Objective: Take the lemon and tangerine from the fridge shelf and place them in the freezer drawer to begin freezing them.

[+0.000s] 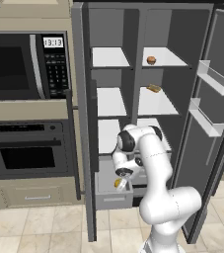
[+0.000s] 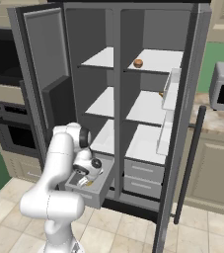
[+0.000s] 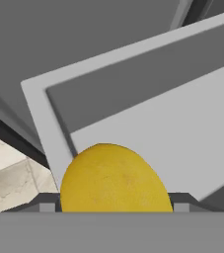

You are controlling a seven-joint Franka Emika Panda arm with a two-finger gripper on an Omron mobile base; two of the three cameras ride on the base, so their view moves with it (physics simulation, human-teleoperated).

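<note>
**Lemon held over the open freezer drawer; tangerine yet to be fetched**

The fridge (image 1: 148,118) is seen with both doors swung open and its white shelves exposed. At its foot, at about 7 o'clock from the fridge's centre in the left base view, the freezer drawer (image 1: 112,200) is pulled out, its grey box open to the top. The white arm (image 1: 155,163) is bent down over that drawer.

The hand (image 1: 121,182) is poised just above the drawer's interior and is closed around the lemon (image 3: 114,179); in the hand view the yellow fruit is seated between the two finger tips, with the drawer's pale floor and rim lying beyond it at 12 to 2 o'clock. Whether the lemon already touches the drawer floor cannot be told.

The tangerine (image 1: 151,60) is seen on the top right shelf, at about 1 o'clock from the hand and well apart from it. A tan elongated food item (image 1: 154,88) lies on the shelf below.

The step in hand is judged to be the placing of the lemon. A release inside the drawer walls is called for next, then a rise clear of the rim before the top shelf is reached for.
</note>
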